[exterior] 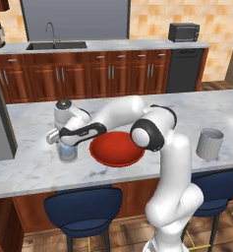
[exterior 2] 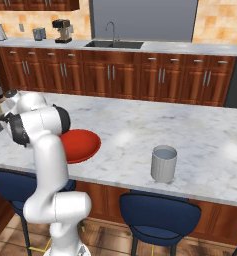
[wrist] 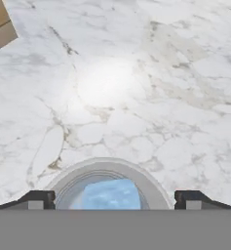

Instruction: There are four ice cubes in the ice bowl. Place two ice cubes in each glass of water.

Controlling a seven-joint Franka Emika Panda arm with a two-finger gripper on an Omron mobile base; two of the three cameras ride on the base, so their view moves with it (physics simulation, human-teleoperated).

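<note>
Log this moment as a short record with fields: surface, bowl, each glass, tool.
surface: marble island counter
ice bowl: red, on the counter between the two glasses, partly behind the arm
clear glass: left of the bowl, directly under the tool; the hand view shows pale blue inside its rim
ribbed glass: grey, standing apart to the right, near the counter's front edge
tool: open above the clear glass, fingertips wide apart, nothing between them

Marble counter (exterior: 34, 170), blue stools (exterior: 83, 206), microwave (exterior: 183, 32), sink (exterior: 55, 45).
</note>
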